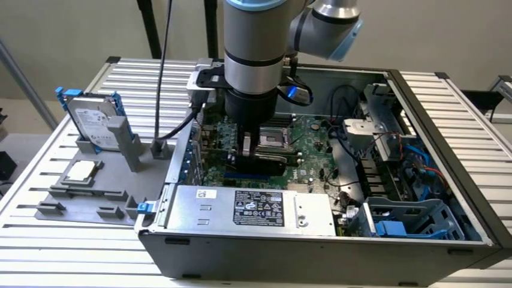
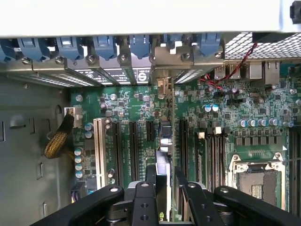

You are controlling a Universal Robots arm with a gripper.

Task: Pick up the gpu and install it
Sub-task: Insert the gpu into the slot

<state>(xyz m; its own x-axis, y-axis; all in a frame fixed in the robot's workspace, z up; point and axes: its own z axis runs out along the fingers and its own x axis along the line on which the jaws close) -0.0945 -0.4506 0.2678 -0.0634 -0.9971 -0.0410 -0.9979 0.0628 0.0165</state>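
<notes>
The gpu stands on edge over the green motherboard, running between two black expansion slots. Its silver end bracket reaches the rear slot openings of the case. My gripper is shut on the card's middle part, with one black finger on each side. In the exterior view the gripper hangs low inside the open computer case, and the card's black face shows below it. I cannot tell whether the card sits fully in a slot.
A silver hard drive with blue rails and a small square CPU chip rest on a grey fixture outside the case. The power supply, CPU socket, white slot and braided cable surround the card.
</notes>
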